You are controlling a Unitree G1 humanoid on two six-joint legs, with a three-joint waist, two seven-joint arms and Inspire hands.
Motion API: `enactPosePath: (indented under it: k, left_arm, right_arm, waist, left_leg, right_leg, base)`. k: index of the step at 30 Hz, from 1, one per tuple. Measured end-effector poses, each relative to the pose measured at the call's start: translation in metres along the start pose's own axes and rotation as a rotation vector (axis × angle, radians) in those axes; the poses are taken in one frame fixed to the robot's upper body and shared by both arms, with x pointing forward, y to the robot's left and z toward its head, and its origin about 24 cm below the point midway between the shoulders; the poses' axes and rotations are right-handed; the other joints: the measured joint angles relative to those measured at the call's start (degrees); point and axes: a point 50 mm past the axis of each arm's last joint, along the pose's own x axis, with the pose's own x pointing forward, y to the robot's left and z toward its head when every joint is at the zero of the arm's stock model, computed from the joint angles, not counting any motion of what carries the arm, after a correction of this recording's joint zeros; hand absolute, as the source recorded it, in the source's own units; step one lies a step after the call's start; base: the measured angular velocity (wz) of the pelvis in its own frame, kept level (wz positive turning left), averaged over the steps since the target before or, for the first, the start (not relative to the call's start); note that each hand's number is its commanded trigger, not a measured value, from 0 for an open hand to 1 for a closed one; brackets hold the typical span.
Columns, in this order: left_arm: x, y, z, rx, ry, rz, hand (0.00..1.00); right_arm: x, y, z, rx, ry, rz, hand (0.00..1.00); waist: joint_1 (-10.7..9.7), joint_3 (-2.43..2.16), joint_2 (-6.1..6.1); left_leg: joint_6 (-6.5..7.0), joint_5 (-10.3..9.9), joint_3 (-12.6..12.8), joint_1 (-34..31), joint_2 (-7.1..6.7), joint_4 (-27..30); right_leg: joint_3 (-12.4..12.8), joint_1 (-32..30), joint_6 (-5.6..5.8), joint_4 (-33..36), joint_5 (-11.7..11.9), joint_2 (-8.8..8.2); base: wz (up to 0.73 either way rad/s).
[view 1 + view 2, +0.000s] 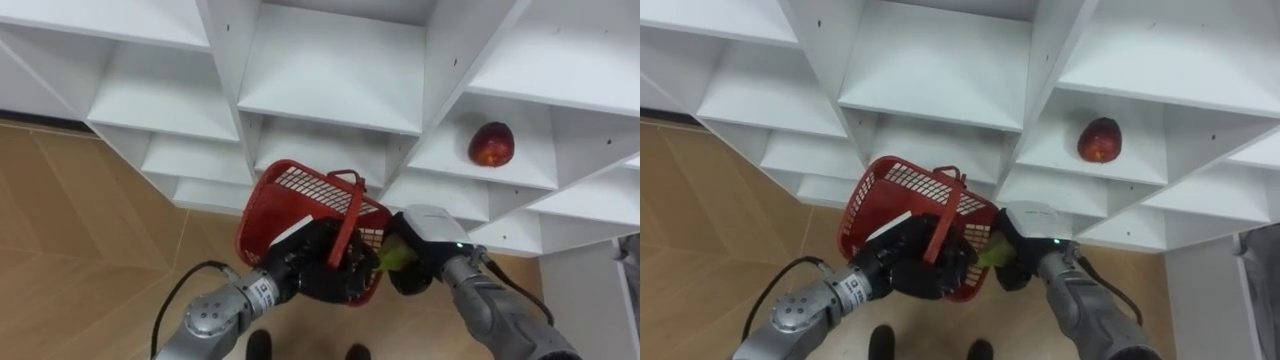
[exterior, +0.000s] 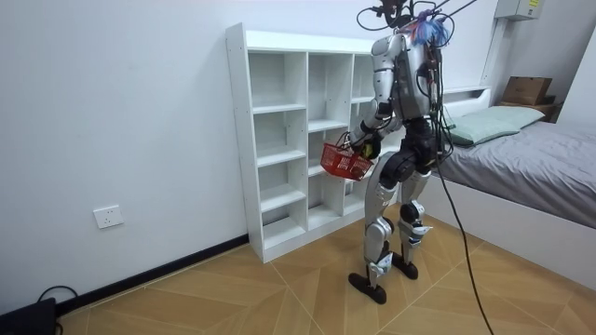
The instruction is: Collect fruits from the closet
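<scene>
Beside the red basket (image 1: pixel 300 185), right hand (image 1: pixel 432 235) clasps green fruit (image 1: pixel 396 258).

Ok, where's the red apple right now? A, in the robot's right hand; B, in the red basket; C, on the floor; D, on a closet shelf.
D: the red apple sits on a white closet shelf, apart from the red basket held by the left hand; the right hand holds a greenish fruit at the basket's rim.
</scene>
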Motion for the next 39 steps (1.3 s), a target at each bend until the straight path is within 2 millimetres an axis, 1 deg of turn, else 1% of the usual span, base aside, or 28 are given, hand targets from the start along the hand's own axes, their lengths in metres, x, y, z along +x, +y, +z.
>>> enactPosePath:
  k: [3,5,12,18,19,20,21,25,29,36,39]
  left_arm:
    - [0.001,-0.002,-0.001,-0.01,0.0,-0.007,1.0]
    - [0.001,-0.003,-0.002,-0.011,0.005,-0.015,1.0]
    - [0.002,-0.008,-0.003,-0.01,0.01,-0.051,1.0]
    - [0.002,-0.011,-0.004,-0.007,0.017,-0.076,1.0]
    - [0.002,-0.011,-0.004,-0.006,0.019,-0.078,1.0]
    - [0.002,-0.011,-0.005,-0.006,0.021,-0.081,1.0]
    - [0.002,-0.012,-0.005,-0.005,0.022,-0.084,1.0]
    - [0.003,-0.013,-0.005,-0.005,0.023,-0.087,1.0]
    - [0.003,-0.014,-0.006,-0.006,0.027,-0.094,1.0]
    - [0.004,-0.016,-0.006,-0.008,0.035,-0.101,1.0]
    - [0.004,-0.016,-0.007,-0.013,0.048,-0.1,1.0]
  right_arm:
    - [0.001,-0.002,0.0,-0.002,0.001,-0.003,1.0]
    - [0.003,-0.004,0.001,-0.006,-0.003,-0.011,1.0]
    - [0.007,-0.012,0.004,-0.011,-0.016,-0.043,1.0]
    - [0.007,-0.012,0.006,-0.013,-0.023,-0.042,1.0]
    - [0.007,-0.012,0.006,-0.014,-0.023,-0.042,0.75]
    - [0.007,-0.012,0.006,-0.015,-0.024,-0.041,0.13]
    - [0.007,-0.012,0.006,-0.015,-0.024,-0.041,0.0]
    - [0.009,-0.015,0.008,-0.016,-0.033,-0.052,0.0]
    - [0.013,-0.024,0.015,-0.021,-0.061,-0.082,0.0]
    - [0.016,-0.015,0.034,0.0,-0.109,-0.059,0.0]
    - [0.017,-0.014,0.036,0.006,-0.114,-0.058,0.0]
  waist:
    - [0.0,0.29,0.3]
    - [0.0,0.35,0.37]
    - [-0.1,0.36,0.38]
    - [0.0,0.36,0.39]
    - [0.0,0.36,0.39]
    - [0.1,0.35,0.39]
    - [0.0,0.35,0.39]
    - [0.0,0.34,0.43]
    - [0.2,0.32,0.67]
    - [0.1,0.25,1.2]
    - [0.1,0.25,1.2]
  left_leg:
    - [0.0,0.0,0.0,0.0,-0.02,-0.1]
    - [0.0,0.0,0.0,0.0,-0.02,-0.1]
    - [0.0,0.0,0.0,0.0,-0.02,-0.1]
    - [0.01,0.0,0.0,0.0,-0.02,-0.1]
    - [0.0,0.0,0.0,0.0,-0.02,-0.1]
    - [0.01,0.0,0.0,0.0,-0.02,-0.1]
    - [0.01,0.0,0.0,0.0,-0.02,-0.1]
    - [0.0,0.0,0.0,-0.4,0.02,0.1]
    - [0.01,0.0,0.0,-1.2,0.08,0.4]
    - [0.01,0.0,0.1,-1.1,0.09,0.3]
    - [0.01,0.0,0.1,-1.1,0.08,0.3]
  right_leg:
    - [0.0,0.0,0.03,0.0,0.0,-0.02]
    - [0.0,0.0,0.04,-0.1,0.0,-0.02]
    - [-0.1,0.0,0.05,-0.1,0.0,-0.05]
    - [-0.2,0.0,0.05,-0.1,0.0,-0.04]
    - [-0.2,0.0,0.05,-0.1,0.0,-0.04]
    - [-0.2,0.0,0.05,-0.1,0.0,-0.04]
    - [-0.2,0.0,0.04,-0.1,0.0,-0.05]
    - [-0.2,-0.2,0.03,0.0,0.0,-0.06]
    - [-0.2,-1.0,-0.05,0.1,0.1,0.01]
    - [-0.3,-1.0,-0.05,0.1,0.1,0.02]
    - [-0.3,-1.0,-0.05,0.2,0.1,0.01]
  base:
    - [0.0]
    - [0.0]
    - [0.0]
    - [0.0]
    - [0.0]
    - [0.0]
    - [0.0]
    - [0.0]
    - [0.0]
    - [0.0]
    - [0.0]
